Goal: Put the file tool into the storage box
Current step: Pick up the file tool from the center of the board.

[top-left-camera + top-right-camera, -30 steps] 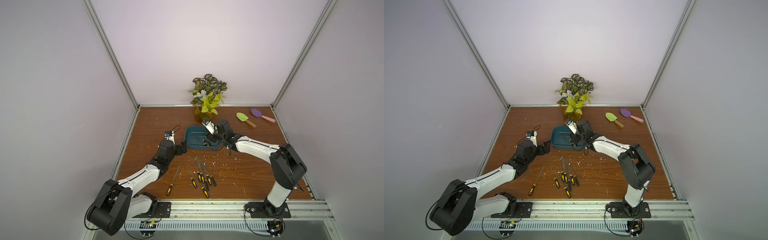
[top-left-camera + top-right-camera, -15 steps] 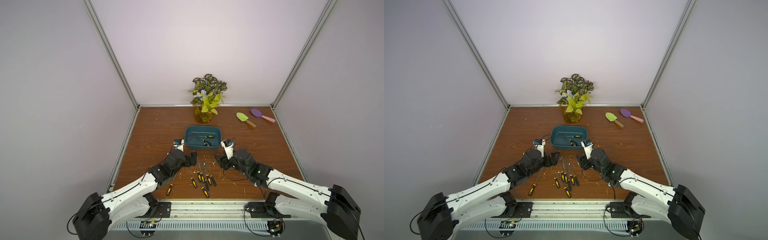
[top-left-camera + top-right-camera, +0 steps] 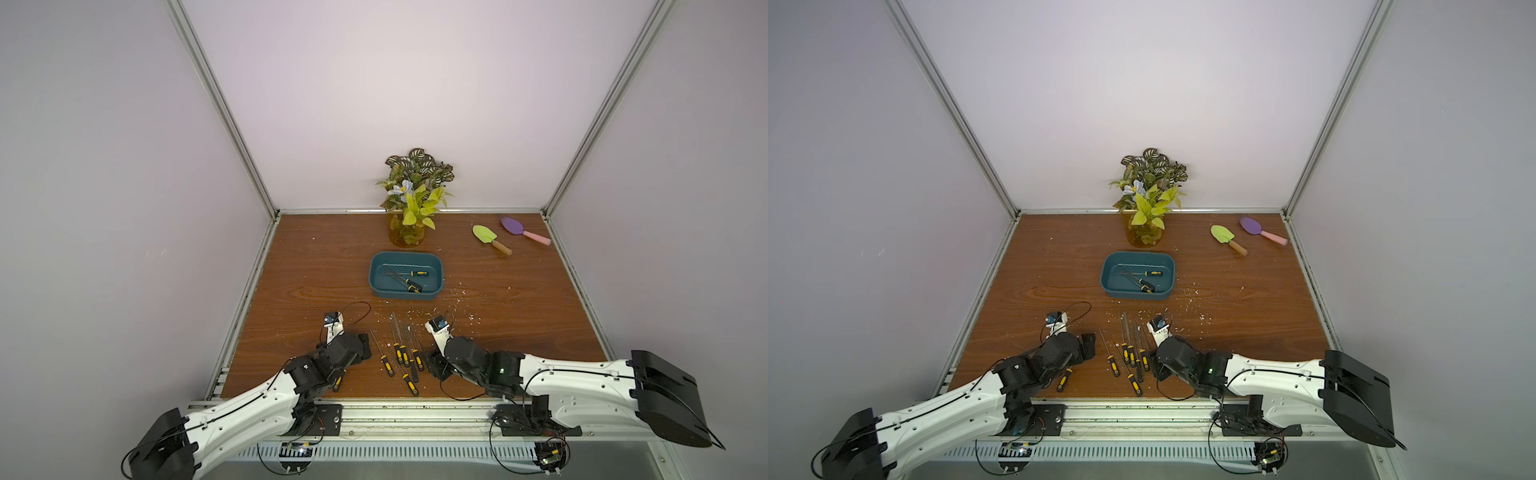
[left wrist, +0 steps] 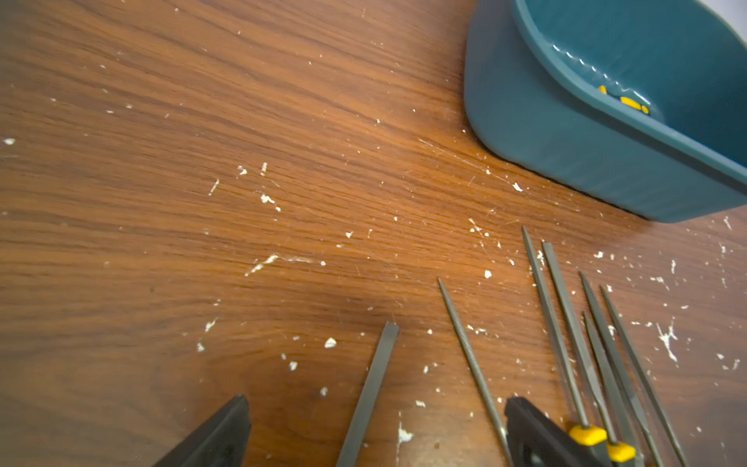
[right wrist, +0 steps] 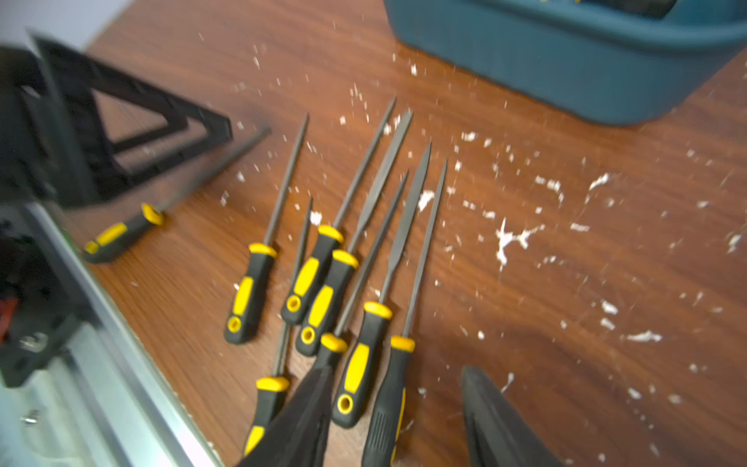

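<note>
Both top views take in the whole wooden table (image 3: pixel 316 266): the teal plastic storage box (image 3: pixel 406 253), round-cornered, sits mid-table with three files (image 3: pixel 409 280) inside. An amber glass vase (image 3: pixel 405 237) stands behind it and two small trowels (image 3: pixel 484 234) lie toward the far right corner. Nearer the rail, the loose files (image 3: pixel 402 353) lie bunched on the wood, with both arms stretched low and the left gripper (image 3: pixel 1086 347) and right gripper (image 3: pixel 1156 368) flanking them. Left wrist view adds what those miss: the left gripper (image 4: pixel 376 402) stands released, jaws straddling a flat file (image 4: pixel 366 396) with a blunt tip, without touching it. Slim grey blades fan out beside it, and white flecks dot the grain. Right wrist view, blurred, shows rubbery black-and-yellow handles. The right gripper (image 5: pixel 398 370) has its jaws parted with two handles between them, clasping nothing.
</note>
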Motion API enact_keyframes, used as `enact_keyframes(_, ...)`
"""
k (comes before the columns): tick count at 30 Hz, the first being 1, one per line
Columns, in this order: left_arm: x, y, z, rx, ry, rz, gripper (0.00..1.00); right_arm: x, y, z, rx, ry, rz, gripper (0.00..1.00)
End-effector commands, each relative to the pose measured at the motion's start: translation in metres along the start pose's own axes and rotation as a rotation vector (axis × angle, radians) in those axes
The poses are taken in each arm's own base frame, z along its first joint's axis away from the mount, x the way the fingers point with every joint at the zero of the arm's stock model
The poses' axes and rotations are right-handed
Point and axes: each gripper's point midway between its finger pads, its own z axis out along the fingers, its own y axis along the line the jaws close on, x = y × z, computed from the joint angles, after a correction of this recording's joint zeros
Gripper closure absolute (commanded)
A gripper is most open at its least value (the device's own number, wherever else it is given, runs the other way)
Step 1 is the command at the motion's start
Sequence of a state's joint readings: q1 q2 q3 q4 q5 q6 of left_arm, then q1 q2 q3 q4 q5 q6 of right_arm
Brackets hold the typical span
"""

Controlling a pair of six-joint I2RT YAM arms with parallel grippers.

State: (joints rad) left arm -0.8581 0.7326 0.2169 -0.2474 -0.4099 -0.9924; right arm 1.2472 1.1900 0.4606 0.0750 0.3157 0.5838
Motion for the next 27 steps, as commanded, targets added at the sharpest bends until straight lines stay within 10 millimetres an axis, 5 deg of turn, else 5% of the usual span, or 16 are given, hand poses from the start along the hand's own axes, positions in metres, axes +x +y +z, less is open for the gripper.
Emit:
enact_keyframes(1,-0.001,-0.002,-0.001,0.001,-0.006,0.023,0.00,0.000,-0.011,0.002,0.064,-0.025,0.042,0.45)
enact_keyframes(15,-0.010,-0.056,0.005,0.240,-0.048,0.056,0.00,0.038,-0.017,0.017,0.123,0.067,0.084,0.52)
enact_keyframes(21,-0.024,-0.069,0.008,0.217,-0.072,0.125,0.00,0.035,-0.032,0.014,0.208,0.047,0.057,0.55)
enact_keyframes(27,-0.028,-0.075,0.010,0.210,-0.073,0.132,0.00,0.025,-0.021,0.019,0.199,0.063,-0.005,0.57)
